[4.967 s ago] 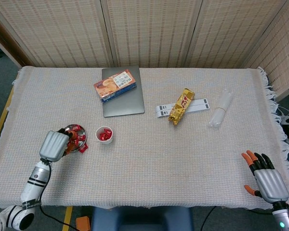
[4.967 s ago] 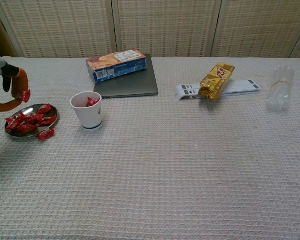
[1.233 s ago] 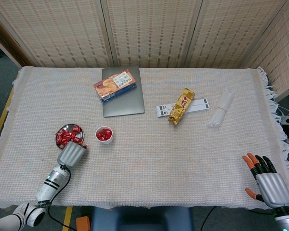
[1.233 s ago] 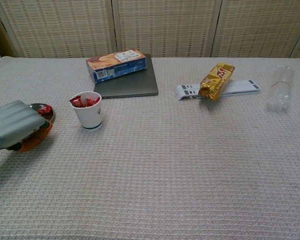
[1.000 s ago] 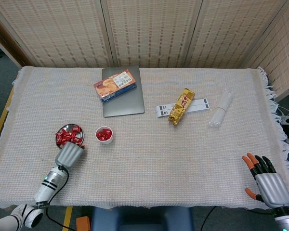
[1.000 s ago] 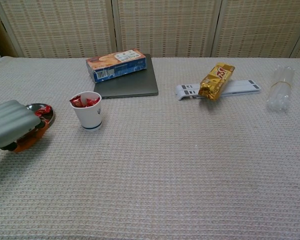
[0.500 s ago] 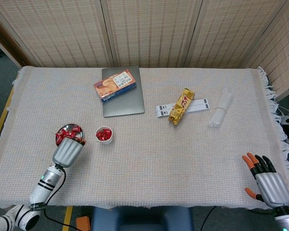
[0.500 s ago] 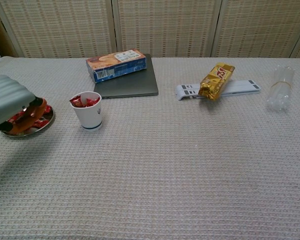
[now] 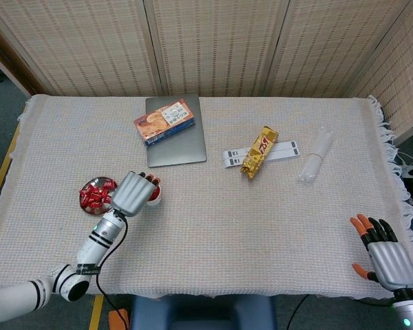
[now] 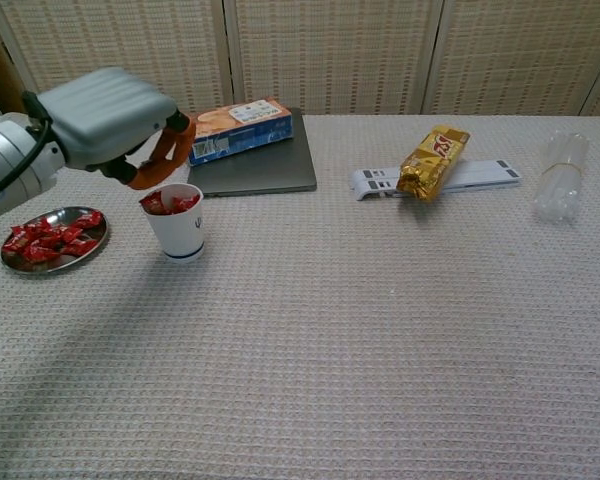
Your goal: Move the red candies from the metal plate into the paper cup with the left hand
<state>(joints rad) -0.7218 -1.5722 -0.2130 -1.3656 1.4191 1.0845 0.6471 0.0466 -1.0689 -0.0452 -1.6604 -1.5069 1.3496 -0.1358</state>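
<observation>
Worktop [image 10: 380, 330]: carries everything.
Left hand [image 10: 115, 115]: hovers over the paper cup [image 10: 183, 235], fingers curled down to release; whether it grips a candy, I cannot tell.
Right hand [image 9: 385, 258]: idle, fingers spread.
Metal plate [image 10: 10, 262]: beside the cup.
Red candies [image 10: 50, 238]: mostly on the plate.

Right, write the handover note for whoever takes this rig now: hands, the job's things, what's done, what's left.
Left hand: raised over the paper cup, fingers curled down at its mouth; whether a candy is still between them cannot be told.
Right hand: idle at the near right table edge, fingers spread, holding nothing.
Metal plate: just left of the cup, with a pile of red candies on it.
Done: some red candies already show in the cup.
Left: release anything held into the cup, then go back to the plate and carry the rest across, left hand only.
</observation>
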